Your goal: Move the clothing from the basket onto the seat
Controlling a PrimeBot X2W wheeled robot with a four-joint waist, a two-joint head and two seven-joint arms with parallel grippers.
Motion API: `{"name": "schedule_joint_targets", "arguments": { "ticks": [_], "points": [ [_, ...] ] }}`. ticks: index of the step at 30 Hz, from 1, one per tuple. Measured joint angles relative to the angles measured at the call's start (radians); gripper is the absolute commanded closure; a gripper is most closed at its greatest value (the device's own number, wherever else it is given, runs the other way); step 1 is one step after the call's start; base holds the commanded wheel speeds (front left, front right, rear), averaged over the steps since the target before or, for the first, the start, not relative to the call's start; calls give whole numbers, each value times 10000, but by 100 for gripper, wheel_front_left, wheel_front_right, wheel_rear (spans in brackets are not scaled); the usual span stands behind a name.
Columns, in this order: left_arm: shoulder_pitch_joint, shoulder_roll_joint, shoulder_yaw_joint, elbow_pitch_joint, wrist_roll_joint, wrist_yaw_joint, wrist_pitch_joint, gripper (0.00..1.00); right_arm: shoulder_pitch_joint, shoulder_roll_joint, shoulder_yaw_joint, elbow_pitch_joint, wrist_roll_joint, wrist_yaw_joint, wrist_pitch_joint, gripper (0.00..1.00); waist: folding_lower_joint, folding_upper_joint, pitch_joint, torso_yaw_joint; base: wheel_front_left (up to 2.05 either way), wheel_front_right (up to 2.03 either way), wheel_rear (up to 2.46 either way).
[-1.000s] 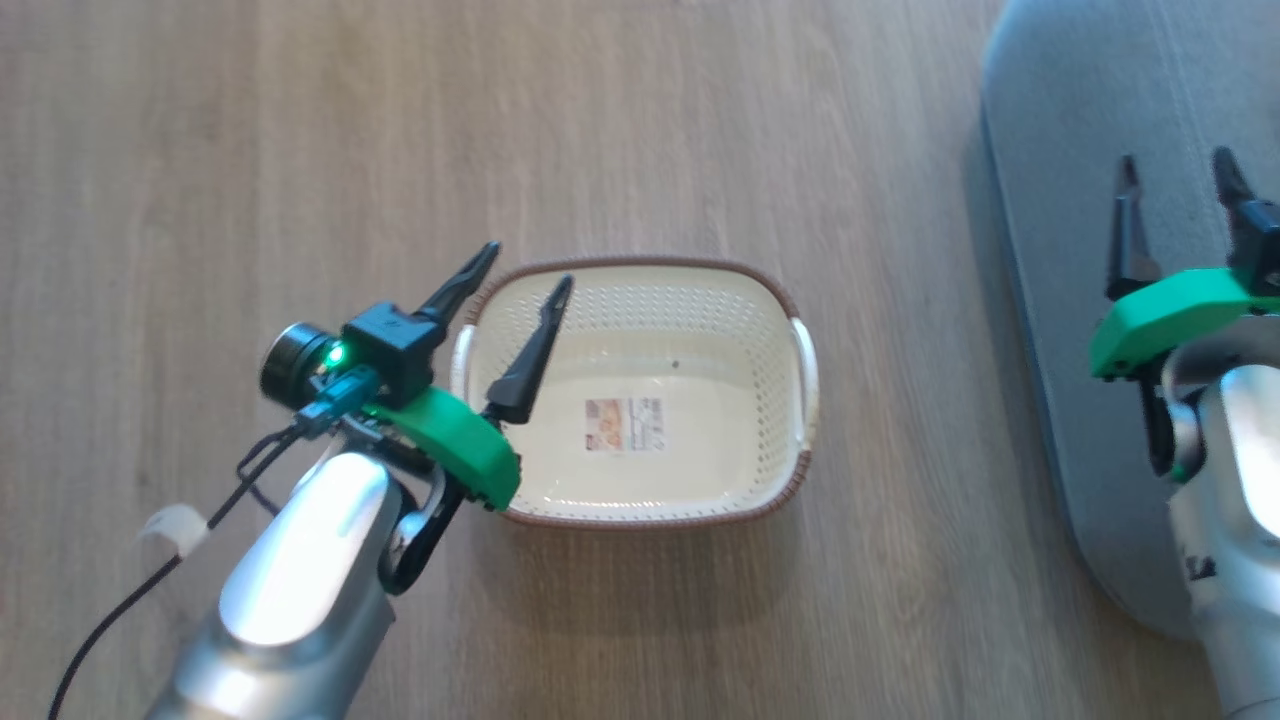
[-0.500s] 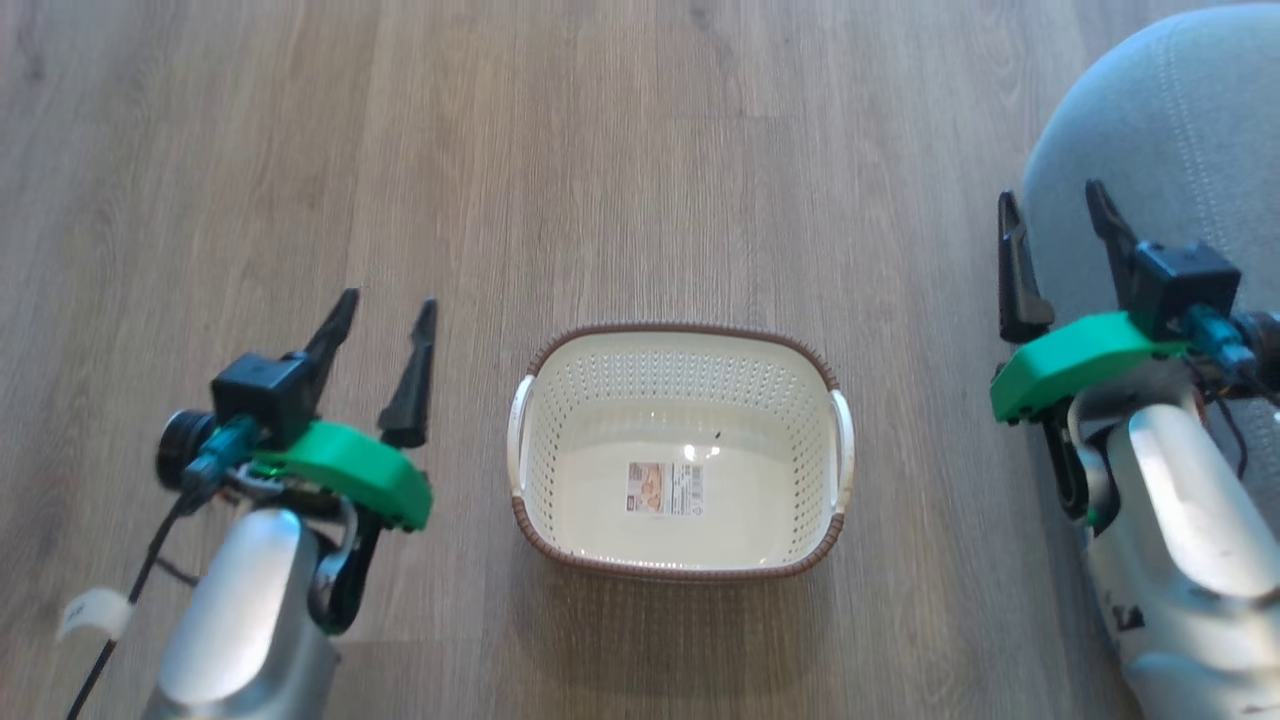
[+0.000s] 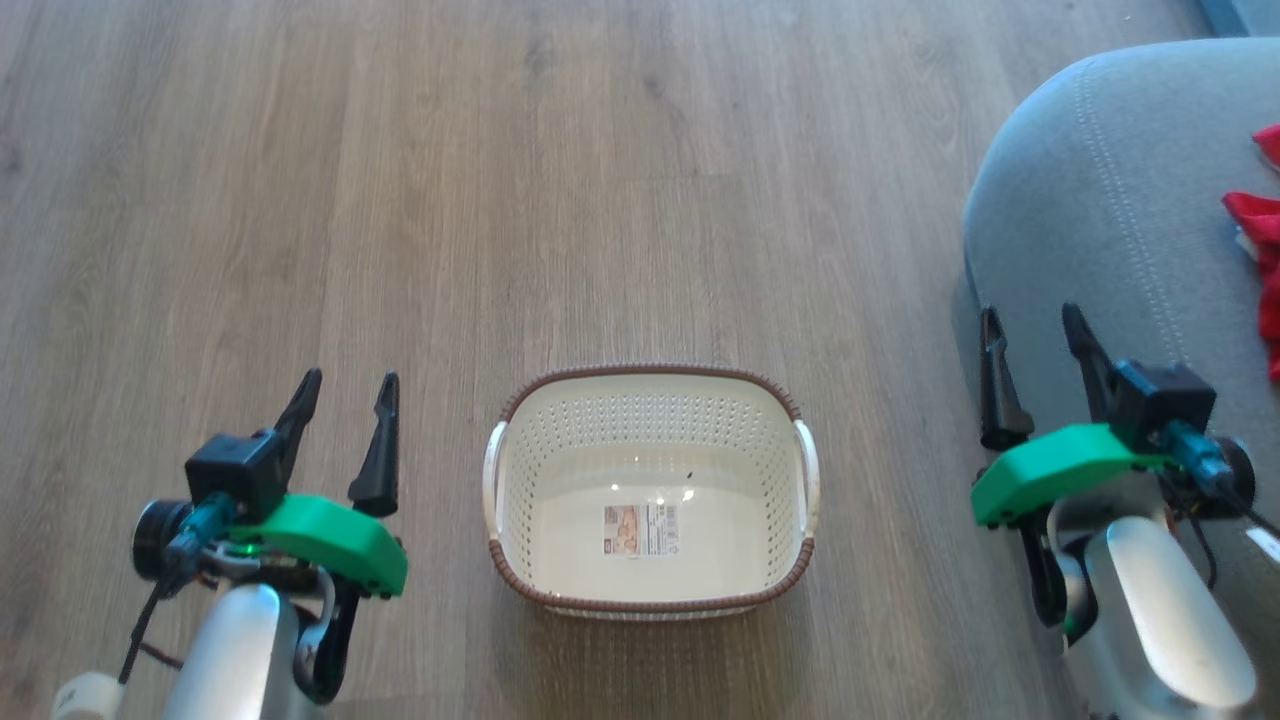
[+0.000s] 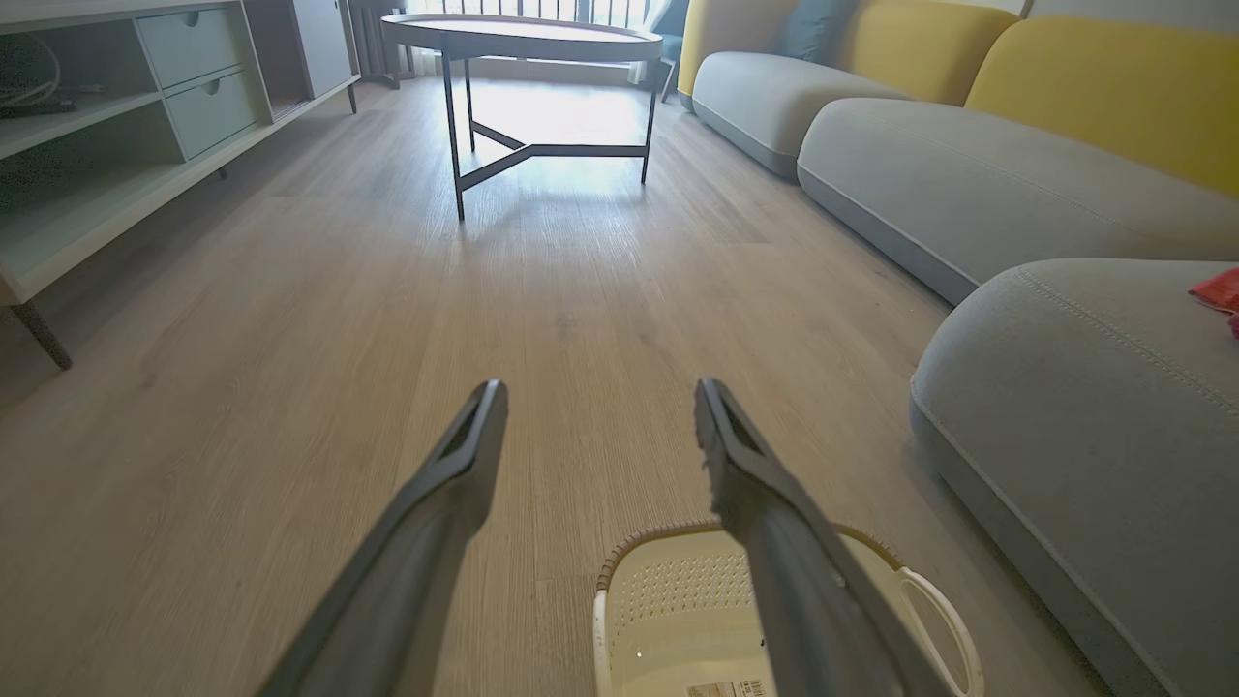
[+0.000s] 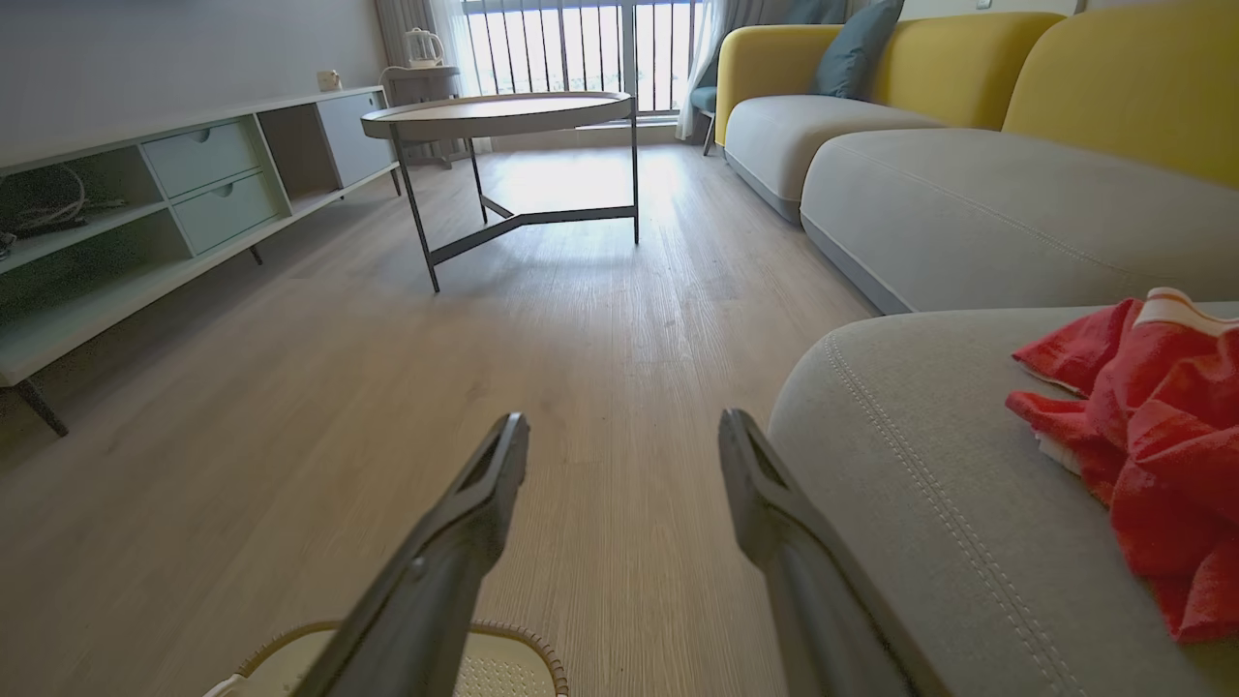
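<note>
The cream basket with a brown rim stands on the wood floor, and inside it I see a label sticker on its floor. Red clothing with white trim lies on the grey seat at the right. My left gripper is open over the floor, left of the basket. My right gripper is open at the seat's left edge, apart from the clothing. From the right wrist, the clothing rests on the seat to the right of the open gripper. From the left wrist, the open gripper hangs to the left of the basket.
A round coffee table on thin dark legs stands ahead on the floor. A low cabinet with drawers runs along the left. More grey sofa cushions with yellow backs line the right. Bare wood floor surrounds the basket.
The head camera has shifted. My left gripper has drawn back from over the basket's left end to the floor beside it. My right gripper has come off the seat to its edge.
</note>
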Motion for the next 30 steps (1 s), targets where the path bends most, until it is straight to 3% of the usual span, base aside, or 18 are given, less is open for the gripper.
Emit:
{"name": "schedule_joint_targets", "arguments": {
  "ticks": [12,30],
  "points": [
    [838,-205,453,-272,278,-8,0,0,1059,347,-453,-412,92,0,0,0,0,0,-437,-287,0,0,0],
    [1651,-495,1020,-732,612,-10,0,0,1720,470,-171,-629,88,0,0,0,0,0,-776,-543,0,0,0]
  ]
}}
